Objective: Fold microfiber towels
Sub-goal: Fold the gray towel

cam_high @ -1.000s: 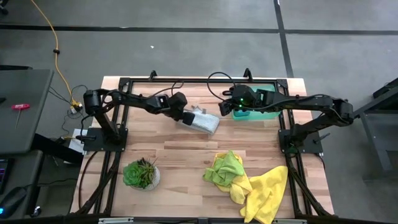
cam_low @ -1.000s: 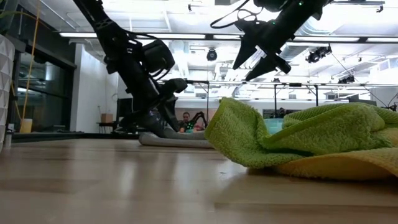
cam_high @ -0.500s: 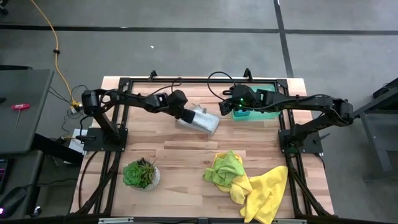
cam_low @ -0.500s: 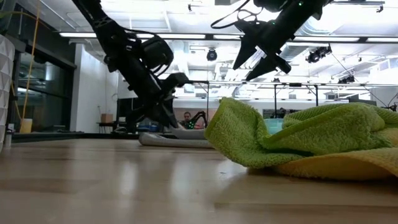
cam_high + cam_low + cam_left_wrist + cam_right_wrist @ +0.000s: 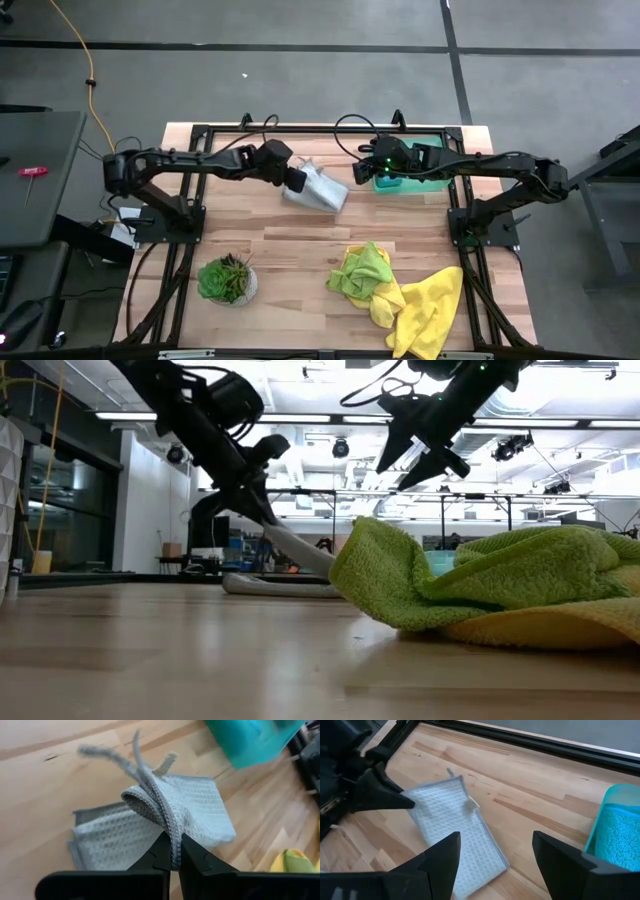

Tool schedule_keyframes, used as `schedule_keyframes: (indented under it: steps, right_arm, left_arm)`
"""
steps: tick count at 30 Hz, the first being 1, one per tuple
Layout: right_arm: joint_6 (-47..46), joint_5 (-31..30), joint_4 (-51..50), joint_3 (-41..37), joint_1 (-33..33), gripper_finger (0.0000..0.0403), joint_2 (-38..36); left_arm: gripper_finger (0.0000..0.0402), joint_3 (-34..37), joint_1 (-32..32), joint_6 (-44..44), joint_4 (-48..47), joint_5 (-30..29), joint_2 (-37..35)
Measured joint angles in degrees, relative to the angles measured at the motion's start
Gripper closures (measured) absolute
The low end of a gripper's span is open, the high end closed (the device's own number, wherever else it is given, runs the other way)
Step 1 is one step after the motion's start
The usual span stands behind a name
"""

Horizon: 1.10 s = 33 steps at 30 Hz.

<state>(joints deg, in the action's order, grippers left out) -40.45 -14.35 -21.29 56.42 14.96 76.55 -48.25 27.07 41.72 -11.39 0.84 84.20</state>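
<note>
A pale grey towel (image 5: 320,189) lies folded at the table's far middle. Its left end is raised and its right part (image 5: 285,588) rests on the wood. My left gripper (image 5: 174,862) is shut on that raised end. My right gripper (image 5: 495,855) hangs open in the air just to the right of the grey towel (image 5: 455,820), with nothing between its fingers. A lime green towel (image 5: 362,270) lies crumpled on a yellow towel (image 5: 430,310) at the near right. A teal towel (image 5: 620,835) lies in a tray at the far right. My left gripper pinches the grey towel's hemmed edge (image 5: 172,840) at its left end between the two fingers, several layers bunched together. The fingers slant down from the table's left side. The held end slopes up from the table (image 5: 300,552), while the towel's far part lies flat.
A potted plant (image 5: 228,280) stands near the table's near left. The green tray (image 5: 437,143) with the teal towel sits under the right arm at the far right. Bare wood lies between the grey towel and the lime and yellow pile.
My left gripper has taken hold of the grey towel's left end and gone up with it. That end now slopes up off the table, while the towel's right part has stayed where it was.
</note>
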Motion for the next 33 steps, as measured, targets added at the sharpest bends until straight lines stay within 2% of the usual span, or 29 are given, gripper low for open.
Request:
schedule_keyframes:
  steps: [6, 11, 17, 25, 33]
  right_arm:
    - [0.00, 0.02, -0.37, 0.00, 0.00, 0.0163, 0.00]
    - [0.00, 0.05, -0.38, 0.00, 0.00, 0.0163, 0.00]
    - [0.00, 0.13, -0.40, 0.00, 0.00, 0.0163, 0.02]
    - [-0.02, -0.20, -0.67, 0.00, 0.01, 0.0163, 0.02]
    - [-0.19, -0.22, -0.76, 0.00, 0.02, 0.0163, 0.02]
  left_arm:
    - [0.0398, 0.02, -2.50, 0.09, -2.83, -1.10, -0.63]
    - [0.0398, 0.04, -4.83, 0.32, -5.45, -5.74, -0.64]
    - [0.0396, 0.04, -5.53, 0.15, -10.16, -8.58, 0.39]
    - [0.0356, 0.07, -5.53, -1.38, -11.10, -7.33, 4.00]
    - [0.0309, 0.07, -3.37, -6.05, -14.66, -11.32, 4.89]
